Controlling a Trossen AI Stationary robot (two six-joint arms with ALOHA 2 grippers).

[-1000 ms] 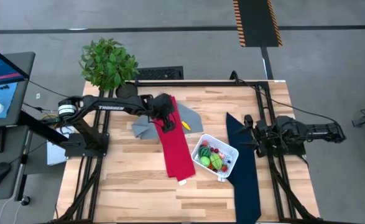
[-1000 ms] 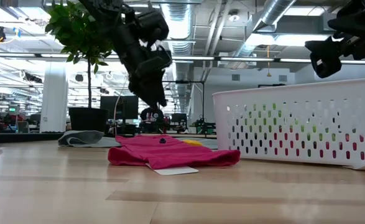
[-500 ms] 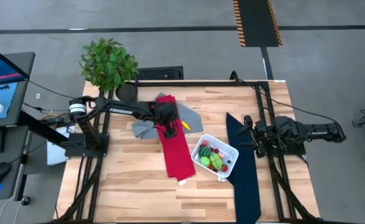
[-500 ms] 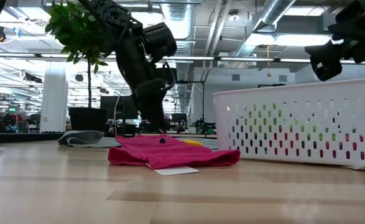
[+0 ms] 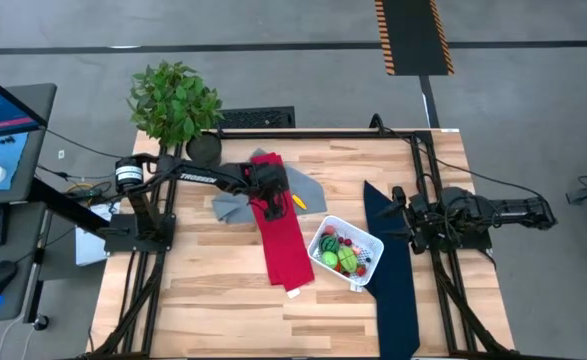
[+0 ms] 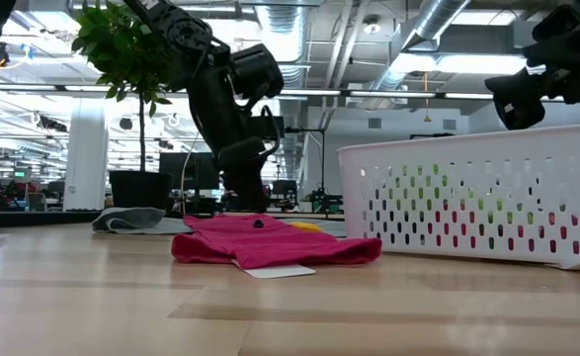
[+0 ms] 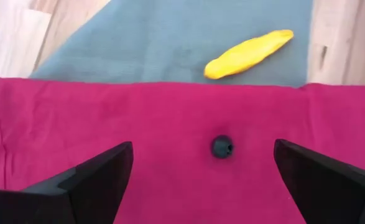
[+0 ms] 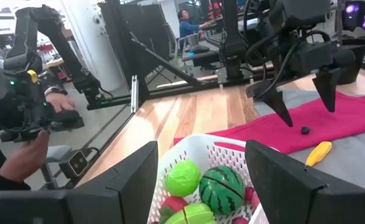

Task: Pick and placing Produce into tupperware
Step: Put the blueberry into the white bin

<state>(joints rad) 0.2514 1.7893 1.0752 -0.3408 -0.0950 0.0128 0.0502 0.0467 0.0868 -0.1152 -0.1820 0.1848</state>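
Observation:
The white tupperware stands right of the table's middle and holds several produce pieces, among them a green ball and a striped green one. A small dark round piece lies on the red cloth. A yellow piece lies on the grey cloth beyond it. My left gripper hangs open just above the red cloth, slanting down, one finger on each side of the dark piece, touching nothing. My right gripper waits open at the table's right, above the navy cloth.
A potted plant stands at the far left corner, and a keyboard lies past the far edge. The tupperware's wall fills the low view's right. A person's hand shows beyond the table's near side.
My left gripper has sunk toward the red cloth and now hangs low over the small dark piece, its jaws as wide as before. The produce, the cloths and the tupperware lie where they were.

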